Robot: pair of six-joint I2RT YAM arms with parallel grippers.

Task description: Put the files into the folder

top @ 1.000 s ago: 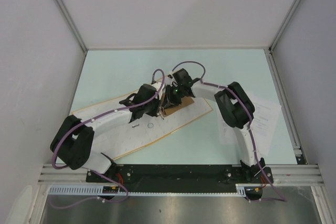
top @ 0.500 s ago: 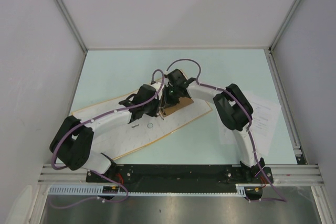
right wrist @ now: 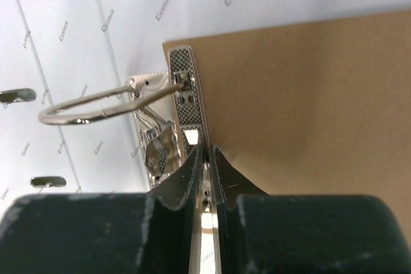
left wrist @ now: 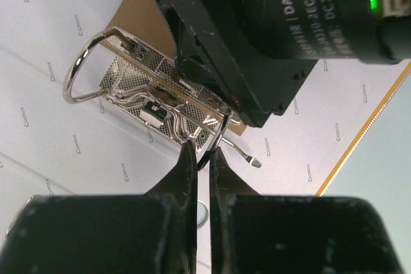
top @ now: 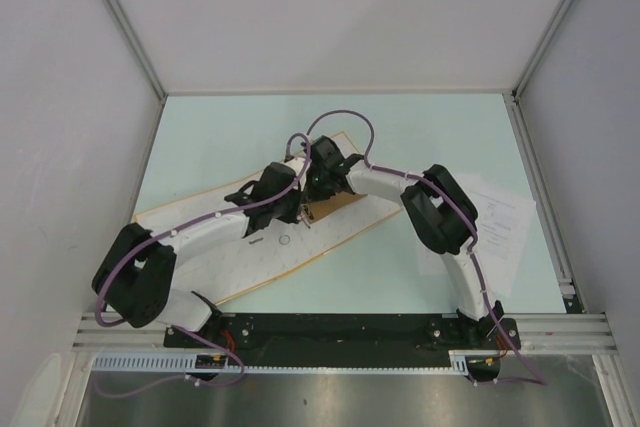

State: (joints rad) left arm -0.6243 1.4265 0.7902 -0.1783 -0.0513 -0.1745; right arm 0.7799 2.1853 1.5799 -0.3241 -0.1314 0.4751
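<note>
The folder [top: 232, 259] lies open on the table's left half, whitish inside with an orange-yellow edge. Its metal ring clip [top: 308, 213] shows in the left wrist view [left wrist: 151, 108] and the right wrist view [right wrist: 182, 97]. My left gripper [top: 299, 211] is shut on the clip's near ring wire [left wrist: 218, 134], with the tips [left wrist: 200, 152] pinching it. My right gripper [top: 314, 203] is shut on the clip's metal edge strip [right wrist: 207, 152], beside a brown card panel [right wrist: 308, 94]. The files [top: 502, 225] lie flat at the right, partly under the right arm.
The clip's lever [left wrist: 248, 157] sticks out right of my left fingers. The far ring [left wrist: 78, 72] stands closed. The two wrists crowd together over the clip. White walls and metal rails [top: 540, 147] bound the pale green table.
My right gripper has mainly turned in place at the clip, its arm swinging with it. My left arm has barely moved. The folder and files have stayed put.
</note>
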